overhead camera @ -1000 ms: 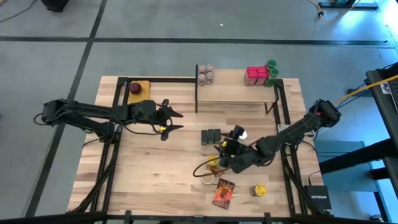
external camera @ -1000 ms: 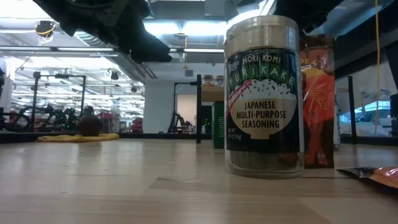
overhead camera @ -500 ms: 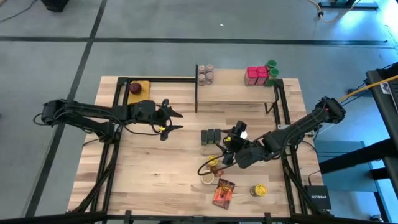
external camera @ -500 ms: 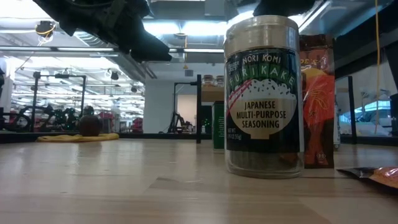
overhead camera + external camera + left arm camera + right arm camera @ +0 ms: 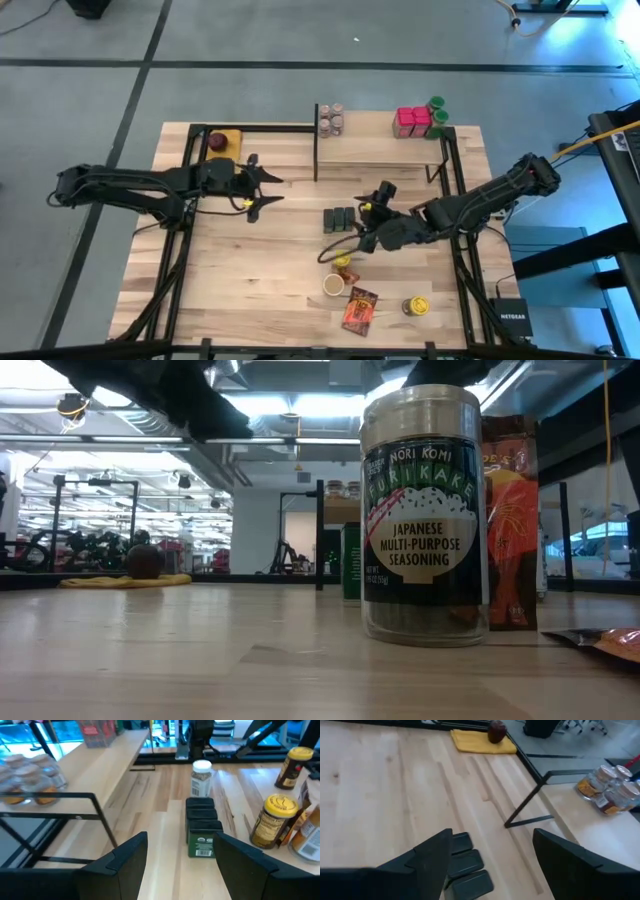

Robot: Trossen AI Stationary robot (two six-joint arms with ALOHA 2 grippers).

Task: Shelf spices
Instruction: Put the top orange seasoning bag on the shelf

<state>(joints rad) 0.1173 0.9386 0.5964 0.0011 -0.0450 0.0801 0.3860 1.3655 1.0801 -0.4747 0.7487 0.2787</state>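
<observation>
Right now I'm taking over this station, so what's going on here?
Two robot arms are shelving spices. The right gripper hangs open and empty over the three dark tins mid-table. The left gripper hangs open and empty above bare tabletop near the shelf. The shelf already holds clear jars, red boxes and green-lidded jars. More jars and an orange packet wait on the table.
</observation>
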